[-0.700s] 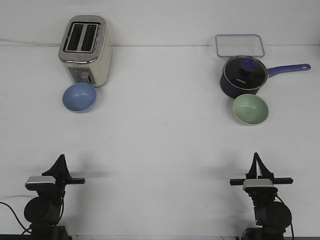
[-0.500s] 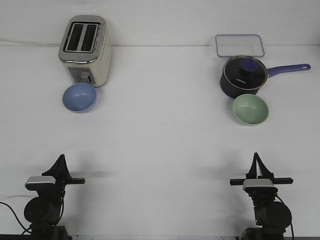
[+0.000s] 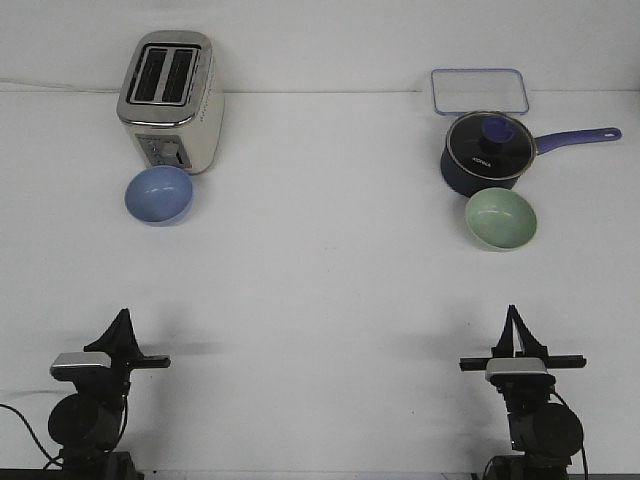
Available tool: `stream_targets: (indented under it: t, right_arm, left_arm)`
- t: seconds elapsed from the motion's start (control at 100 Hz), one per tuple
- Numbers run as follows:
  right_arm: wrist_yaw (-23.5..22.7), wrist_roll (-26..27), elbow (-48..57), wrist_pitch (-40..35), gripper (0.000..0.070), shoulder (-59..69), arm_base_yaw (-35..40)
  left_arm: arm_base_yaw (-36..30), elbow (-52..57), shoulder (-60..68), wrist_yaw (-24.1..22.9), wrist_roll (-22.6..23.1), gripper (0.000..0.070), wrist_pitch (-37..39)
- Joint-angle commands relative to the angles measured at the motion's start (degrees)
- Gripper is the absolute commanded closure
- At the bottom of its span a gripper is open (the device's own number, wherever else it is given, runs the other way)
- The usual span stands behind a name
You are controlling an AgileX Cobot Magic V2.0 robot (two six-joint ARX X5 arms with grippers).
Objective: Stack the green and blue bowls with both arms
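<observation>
Comparison with the two earlier front views: no change detected; neither arm nor any object has shifted, so the task stands at its start and no reach has begun. The small round periwinkle-blue bowl [image 3: 159, 195] sits upright on the white table [image 3: 320, 290] at far left, just in front of the cream and chrome two-slot toaster [image 3: 169, 100], close to it or touching; contact cannot be resolved. The small round pale sage-green bowl [image 3: 501, 219] sits upright at far right, directly in front of the dark blue glass-lidded saucepan [image 3: 485, 152] with its long blue handle, again near enough that a gap is not clear. A clear rectangular container lid [image 3: 480, 91] lies behind the saucepan. The two bowls are well apart, one on each arm's side. The left gripper [image 3: 121, 318] and right gripper [image 3: 512, 316] both rest near the front table edge, well short of the bowls, each holding nothing, the pointed fingers drawn together to a tip. Judgement: nothing stacked yet; each arm needs to travel forward and spread its fingers for the bowl on its own side, and the toaster and saucepan crowd the far rims.
</observation>
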Motion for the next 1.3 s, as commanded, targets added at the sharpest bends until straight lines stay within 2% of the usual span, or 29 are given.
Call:
stream_targets:
  t: [0.0, 0.06, 0.18, 0.37, 0.45, 0.57, 0.74, 0.96, 1.01, 1.04, 1.08, 1.15, 1.17, 1.29]
  right_arm:
    - [0.0, 0.4, -0.1, 0.7, 0.07, 0.0, 0.0]
    - [-0.2, 1.3, -0.1, 0.7, 0.07, 0.0, 0.0]
    - [-1.9, 7.5, -0.1, 1.6, 0.07, 0.0, 0.0]
    - [-1.0, 27.9, -0.1, 1.3, 0.07, 0.0, 0.0]
    - [-0.9, 33.3, 0.9, 0.9, 0.07, 0.0, 0.0]
    - [2.3, 33.0, 5.1, -1.4, 0.07, 0.8, 0.0]
    - [10.6, 31.5, 17.2, -9.6, 0.07, 8.5, 0.0]
    - [10.5, 25.8, 36.4, -20.8, 0.0698, 30.6, -0.1]
    - [10.5, 25.8, 40.9, -23.8, 0.0646, 35.9, -0.1]
    - [10.5, 25.5, 43.5, -25.4, 0.0587, 39.1, -0.2]
    - [10.5, 25.4, 46.8, -27.2, 0.0474, 43.2, -0.5]
    - [10.2, 24.7, 51.7, -29.5, 0.0227, 49.6, -1.3]
    - [10.0, 24.4, 53.0, -29.8, 0.0183, 51.4, -1.5]
    - [7.2, 23.7, 59.2, -30.5, 0.0168, 61.0, -3.3]
  left_arm:
    - [0.0, -1.1, -0.1, 0.0, -0.1, 0.0686, 0.8]
    - [0.0, -1.1, -0.1, 0.0, -0.1, 0.0686, 0.8]
    - [0.0, -1.1, -0.1, 0.0, -0.1, 0.0686, 0.8]
    - [0.0, -1.1, -0.1, 0.0, -0.1, 0.0686, 0.8]
    - [0.0, -1.1, -0.1, 0.0, -0.1, 0.0686, 0.8]
    - [0.0, -1.1, -0.1, 0.0, -0.1, 0.0686, 0.8]
    - [0.0, -1.1, -0.1, 0.0, -0.1, 0.0686, 0.8]
    - [0.0, -1.1, -0.1, 0.0, -0.1, 0.0686, 0.9]
    - [0.0, -1.1, -0.1, 0.0, -0.1, 0.0686, 0.9]
    - [0.0, -1.1, -0.1, 0.0, -0.1, 0.0686, 0.9]
    - [0.0, -1.1, -0.1, 0.0, -0.1, 0.0686, 0.9]
    - [0.0, -1.1, -0.1, 0.0, -0.1, 0.0686, 0.9]
    - [0.0, -1.1, -0.1, 0.0, -0.1, 0.0686, 0.9]
    - [0.0, -1.1, -0.1, 0.0, -0.1, 0.0686, 0.9]
